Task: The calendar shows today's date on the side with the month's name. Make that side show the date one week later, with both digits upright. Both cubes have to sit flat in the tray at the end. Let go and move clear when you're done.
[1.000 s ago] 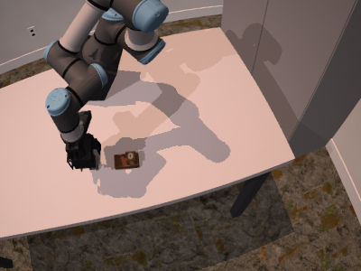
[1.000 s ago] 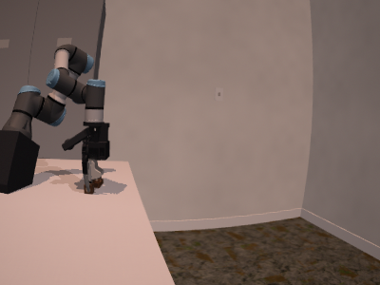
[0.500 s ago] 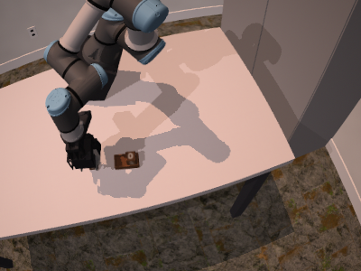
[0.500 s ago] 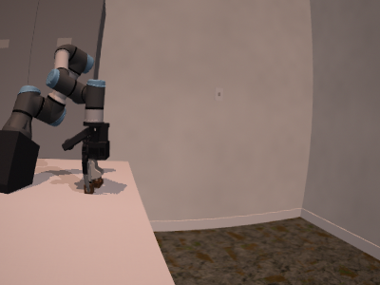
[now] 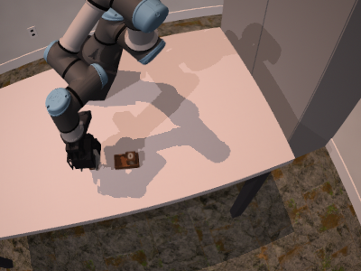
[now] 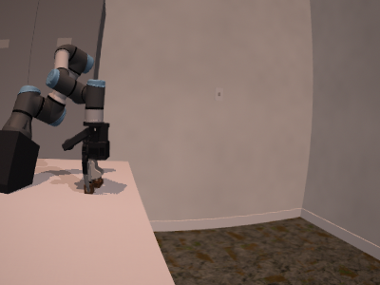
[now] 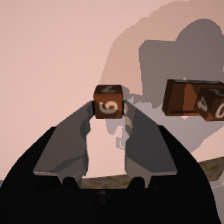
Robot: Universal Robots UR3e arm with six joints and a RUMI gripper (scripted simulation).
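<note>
My jaws (image 6: pixel 92 185) sit near each other, fingertips at both sides of a brown cube (image 7: pixel 108 102) (image 6: pixel 88 189); can't tell if pinched. Wrist view shows its 6- or 9-like digit; top view hides the cube behind me. Tray (image 5: pixel 118 163) (image 7: pixel 172 97) (image 6: pixel 97 185): three o'clock of me in wrist view, second cube (image 5: pixel 131 157) (image 7: pixel 212 104) inside, 4 and 0 readable only there.

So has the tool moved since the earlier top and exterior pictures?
No visible shift: the tool hangs just beside the tray in the top view, same spot as before.
</note>
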